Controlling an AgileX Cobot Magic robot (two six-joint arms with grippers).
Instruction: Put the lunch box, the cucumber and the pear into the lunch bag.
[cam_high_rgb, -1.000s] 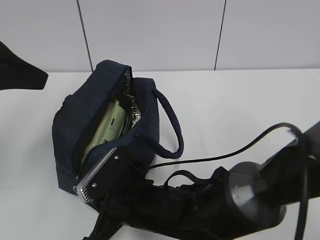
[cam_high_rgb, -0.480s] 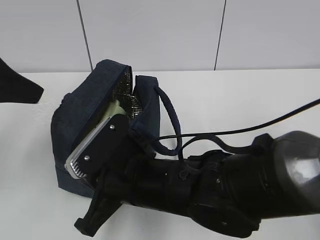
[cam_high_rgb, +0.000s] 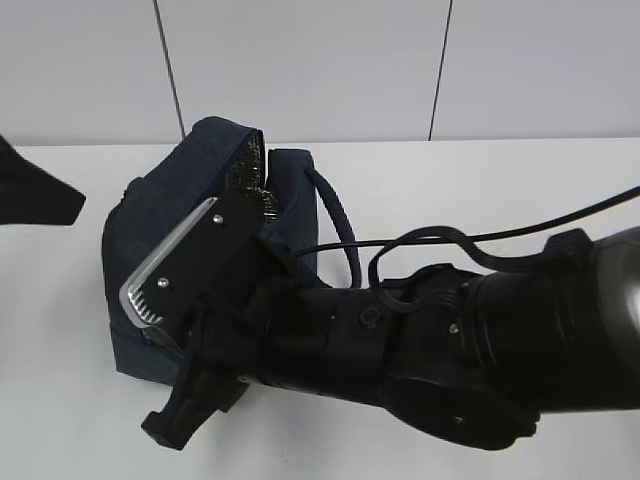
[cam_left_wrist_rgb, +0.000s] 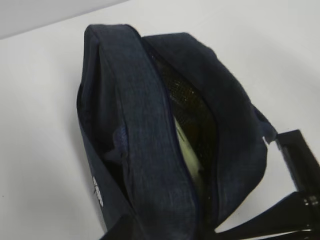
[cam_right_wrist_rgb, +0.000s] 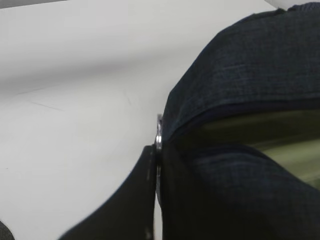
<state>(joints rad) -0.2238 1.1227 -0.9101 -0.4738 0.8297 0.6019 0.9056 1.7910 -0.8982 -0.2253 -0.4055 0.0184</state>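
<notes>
Right arm: a bulky black arm reaches in from 4 o'clock across the exterior view, its wrist block covering the front of the bag's opening.
Right gripper (cam_right_wrist_rgb: 152, 165): pressed against the bag's end by a metal ring (cam_right_wrist_rgb: 159, 135); whether its fingers are apart or together cannot be told.
Left arm: only a dark tip shows at 9 o'clock; its gripper is out of sight.
Lunch bag (cam_high_rgb: 165, 215): dark navy, standing on the white surface (cam_high_rgb: 480, 190), top gaping, silvery lining visible.
Lunch box (cam_left_wrist_rgb: 189, 152): a pale green sliver inside the bag.
Handle (cam_high_rgb: 335, 215): loops out toward 3 o'clock.
</notes>
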